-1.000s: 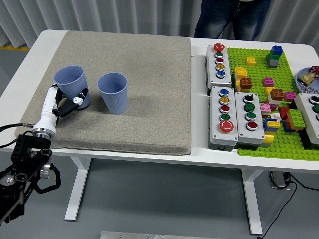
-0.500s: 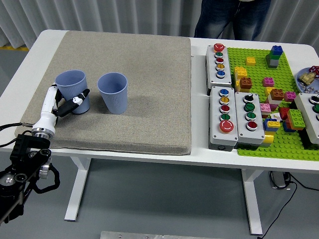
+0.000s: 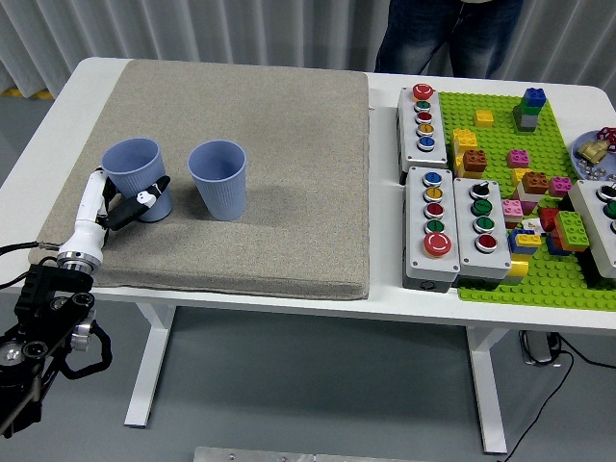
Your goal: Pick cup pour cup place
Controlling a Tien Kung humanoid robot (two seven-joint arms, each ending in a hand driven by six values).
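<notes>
The left hand is wrapped round the lower part of the left blue cup, white thumb side and dark fingertips pressed against its wall, and the cup leans a little toward the table's left edge. How much of its base touches the grey mat is hard to say; the hand covers that part. The arm runs down to the lower left corner, where its black joints are cut off by the picture's edge.

The second blue cup stands upright just beside it, a narrow gap between them, rim open. To its right the mat is bare all the way to its right edge.

Past that edge sit the grey button boxes, then a green brick plate crowded with coloured blocks. A dish at the far right is clipped by the frame. At the top stands a person in dark trousers, seen from the waist down only. The right arm is nowhere to be seen.
</notes>
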